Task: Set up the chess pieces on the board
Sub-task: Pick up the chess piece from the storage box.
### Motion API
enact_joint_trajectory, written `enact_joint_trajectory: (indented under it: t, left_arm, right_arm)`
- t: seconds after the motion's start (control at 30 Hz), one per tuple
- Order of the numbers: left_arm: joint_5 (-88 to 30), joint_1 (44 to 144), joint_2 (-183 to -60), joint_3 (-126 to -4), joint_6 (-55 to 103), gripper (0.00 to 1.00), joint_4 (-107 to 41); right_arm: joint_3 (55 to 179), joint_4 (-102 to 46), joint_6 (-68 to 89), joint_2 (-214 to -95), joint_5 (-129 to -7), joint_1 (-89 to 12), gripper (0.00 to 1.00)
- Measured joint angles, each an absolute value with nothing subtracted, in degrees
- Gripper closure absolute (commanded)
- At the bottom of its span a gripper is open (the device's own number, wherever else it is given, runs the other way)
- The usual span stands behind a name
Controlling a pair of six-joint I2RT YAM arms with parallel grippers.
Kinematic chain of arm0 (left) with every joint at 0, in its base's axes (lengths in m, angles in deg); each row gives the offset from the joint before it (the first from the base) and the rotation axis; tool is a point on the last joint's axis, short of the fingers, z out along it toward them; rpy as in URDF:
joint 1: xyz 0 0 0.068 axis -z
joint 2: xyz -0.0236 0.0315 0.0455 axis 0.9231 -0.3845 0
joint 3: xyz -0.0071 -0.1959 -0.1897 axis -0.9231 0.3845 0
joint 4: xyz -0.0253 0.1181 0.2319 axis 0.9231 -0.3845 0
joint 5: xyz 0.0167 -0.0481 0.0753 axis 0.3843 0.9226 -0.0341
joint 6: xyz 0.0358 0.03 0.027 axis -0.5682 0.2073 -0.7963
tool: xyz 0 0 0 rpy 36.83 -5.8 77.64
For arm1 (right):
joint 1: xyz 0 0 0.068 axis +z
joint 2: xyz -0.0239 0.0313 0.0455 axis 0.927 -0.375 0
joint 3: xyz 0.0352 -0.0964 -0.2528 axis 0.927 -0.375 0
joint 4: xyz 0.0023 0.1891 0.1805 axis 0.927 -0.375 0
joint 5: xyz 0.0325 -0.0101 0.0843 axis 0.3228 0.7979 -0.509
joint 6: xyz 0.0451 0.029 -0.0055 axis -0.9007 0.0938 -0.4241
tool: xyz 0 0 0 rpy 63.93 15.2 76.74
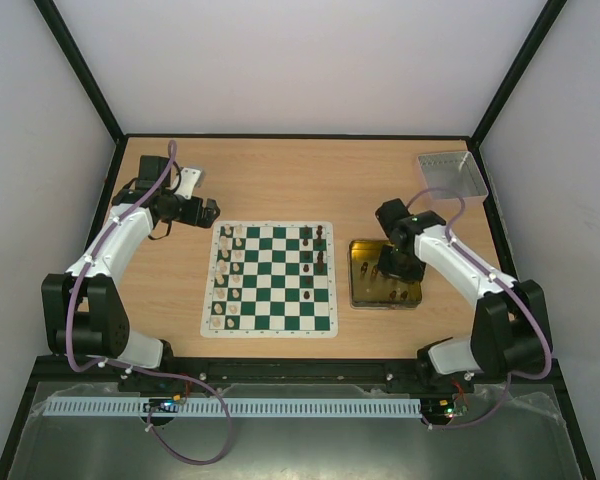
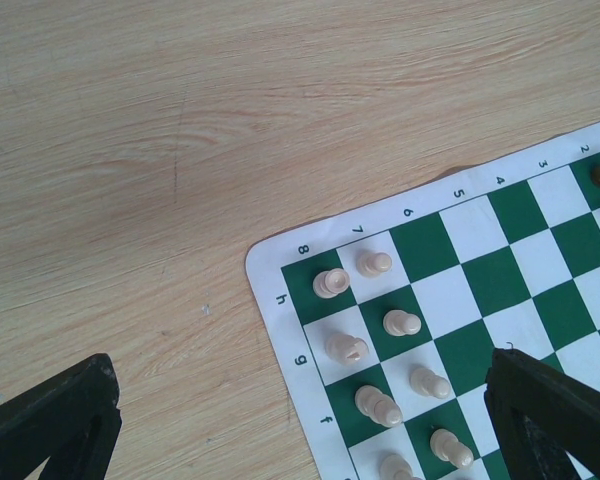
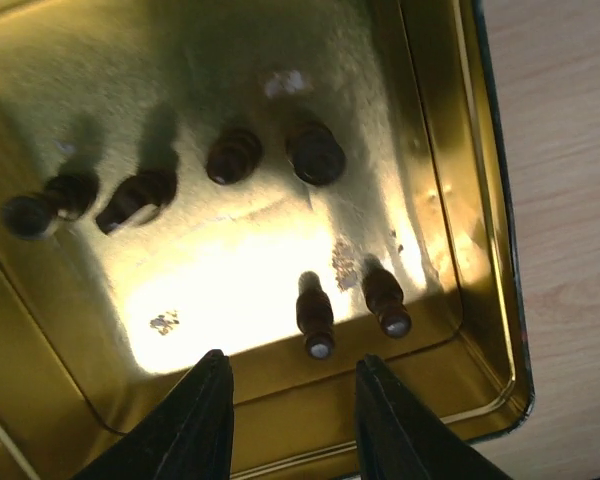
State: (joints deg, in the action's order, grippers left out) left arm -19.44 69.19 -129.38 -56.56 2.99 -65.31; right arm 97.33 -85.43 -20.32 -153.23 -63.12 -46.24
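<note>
left gripper: I'm running it spread wide, gripping nothing and touching nothing. It's hovering just off the far-left corner of the board.
left fingers: one is hanging over bare table, the other over the board's edge squares. The corner marked h8 is sitting between them.
room left: open wood is running left of the board and beyond it, with the enclosure wall closing it off on the left.
cream pieces: standing along the board's two left columns.
dark pieces: bunching in the far half of the right columns. The middle columns are showing bare squares.
gap: a narrow strip of table is separating the board's right edge from the tin.
right gripper: I'm holding the jaws partway apart with a narrow gap and nothing between them, touching nothing I can see. It's hovering over the middle of the tin, pointing down.
loose dark pieces: six are sitting on the tin floor, upright or toppled I can't tell. Two are lying just ahead of my fingertips and four nearer the far wall.
room right: the tin walls are boxing in every side, and the right wall is running near the right one of the close pair.
grey tray: sitting in the far-right corner, well apart from the tin.
</note>
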Motion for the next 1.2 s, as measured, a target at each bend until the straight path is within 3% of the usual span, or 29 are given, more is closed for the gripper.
enact_joint_trajectory:
  t: [0.93, 1.1, 1.2]
  left_arm:
    - [-19.4, 69.2, -129.4, -56.6, 3.0, 0.01, -65.3]
    - [-19.4, 69.2, -129.4, -56.6, 3.0, 0.01, -65.3]
    - [-19.4, 69.2, -129.4, -56.6, 3.0, 0.01, -65.3]
  right_arm:
    - [87.3, -75.3, -20.2, -155.7, -67.8, -50.8, 0.71]
    - [86.6, -74.4, -20.2, -156.3, -67.9, -50.8, 0.79]
    - [86.1, -74.2, -20.4, -156.3, -67.8, -50.8, 0.89]
